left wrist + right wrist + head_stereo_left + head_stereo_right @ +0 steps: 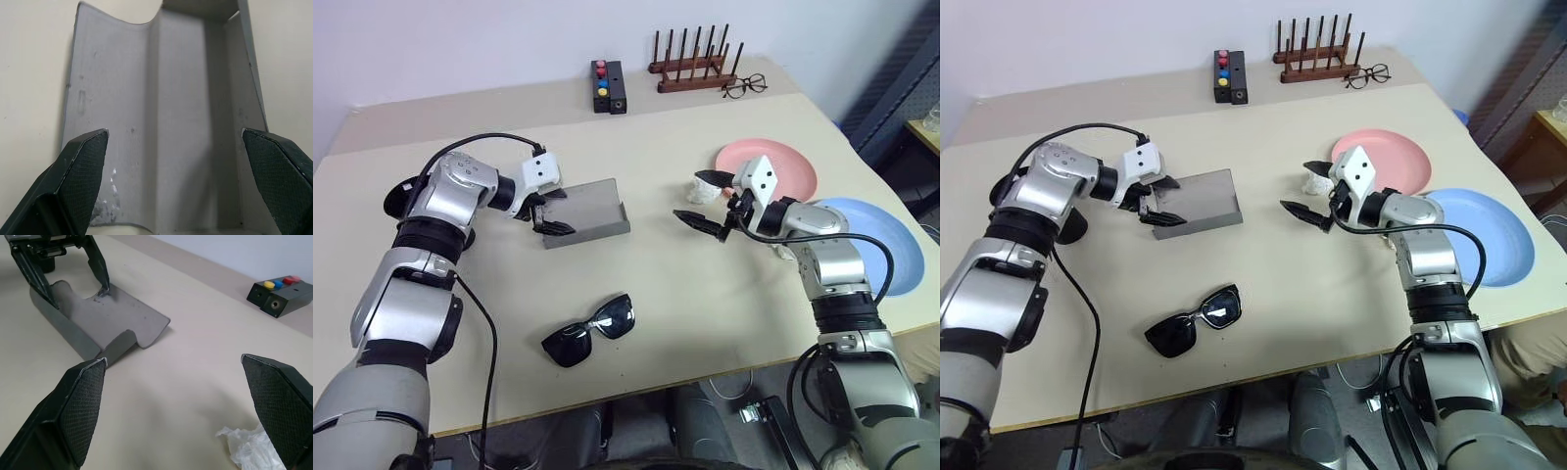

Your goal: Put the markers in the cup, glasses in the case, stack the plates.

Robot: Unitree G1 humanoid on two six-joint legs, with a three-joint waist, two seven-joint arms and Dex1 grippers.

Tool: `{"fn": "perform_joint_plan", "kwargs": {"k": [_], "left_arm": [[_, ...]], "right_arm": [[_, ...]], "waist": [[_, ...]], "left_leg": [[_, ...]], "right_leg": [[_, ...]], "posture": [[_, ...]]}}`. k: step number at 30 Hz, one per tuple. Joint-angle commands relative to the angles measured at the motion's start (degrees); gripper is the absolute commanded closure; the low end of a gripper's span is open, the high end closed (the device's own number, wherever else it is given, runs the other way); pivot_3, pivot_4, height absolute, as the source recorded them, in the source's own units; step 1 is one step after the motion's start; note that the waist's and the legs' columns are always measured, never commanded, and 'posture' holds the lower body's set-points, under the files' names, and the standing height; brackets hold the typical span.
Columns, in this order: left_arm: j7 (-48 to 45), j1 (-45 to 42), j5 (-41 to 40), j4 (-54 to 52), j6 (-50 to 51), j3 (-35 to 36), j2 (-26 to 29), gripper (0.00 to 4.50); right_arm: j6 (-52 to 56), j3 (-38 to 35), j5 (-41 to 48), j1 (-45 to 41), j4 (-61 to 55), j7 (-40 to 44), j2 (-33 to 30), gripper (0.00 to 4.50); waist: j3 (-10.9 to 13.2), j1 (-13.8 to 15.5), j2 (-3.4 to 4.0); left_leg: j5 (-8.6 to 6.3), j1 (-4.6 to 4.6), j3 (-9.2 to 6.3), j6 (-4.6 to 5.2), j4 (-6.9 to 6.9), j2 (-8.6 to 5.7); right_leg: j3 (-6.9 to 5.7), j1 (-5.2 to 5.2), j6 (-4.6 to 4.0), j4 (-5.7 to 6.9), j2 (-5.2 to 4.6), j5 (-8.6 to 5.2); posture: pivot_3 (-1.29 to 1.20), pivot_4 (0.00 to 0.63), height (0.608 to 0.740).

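On table centre-left, case lies open, left gripper spread wide over its end, holding nothing; right gripper spread, empty; glasses nearer front edge; case may slide if nudged

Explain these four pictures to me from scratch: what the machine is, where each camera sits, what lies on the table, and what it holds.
A two-armed humanoid robot stands at a table. Two pictures come from cameras in its head, looking down; the other two from cameras on its wrists, looking along each claw. The left claw is open at the end of the open grey case; the right claw hangs open above the table. Neither holds anything. Also on the table: black sunglasses, a pink plate, a blue plate, crumpled white wrap, a button box, a wooden rack and wire glasses.
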Motion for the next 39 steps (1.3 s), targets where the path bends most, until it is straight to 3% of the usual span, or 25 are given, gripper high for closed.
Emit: {"fn": "perform_joint_plan", "kwargs": {"k": [1, 15, 39], "left_arm": [[-0.8, -1.9, 0.3, -0.8, -0.7, 2.4, 1.0, 0.04], [-2.5, 2.3, -2.1, -10.7, 3.0, 6.3, 1.0, 0.04], [-10.9, 5.6, -0.3, -18.1, 5.5, 3.1, 1.6, 0.04]], "right_arm": [[-0.7, -0.8, 0.9, -1.3, -1.2, -0.3, -0.4, 0.00], [-2.9, 0.4, 0.5, -4.3, 2.8, 0.3, 1.0, 0.00], [-3.8, 0.3, 0.8, -4.6, 3.5, 0.1, 1.1, 0.00]], "waist": [[0.0, 0.0, 0.00], [0.0, -0.1, 0.00], [0.0, -0.1, 0.00]], "left_leg": [[0.00, 0.00, 0.00, 0.00, 0.00, 0.00], [0.00, -0.01, -0.02, 0.00, 0.02, 0.01], [0.00, -0.01, -0.03, 0.00, 0.05, 0.00]], "right_leg": [[0.00, 0.00, 0.00, 0.00, 0.00, 0.00], [0.00, 0.00, 0.00, 0.01, 0.00, 0.00], [0.00, 0.00, 0.00, 0.03, 0.00, 0.00]], "posture": [[0.00, 0.150, 0.740], [0.00, 0.150, 0.740], [0.00, 0.150, 0.740]]}}
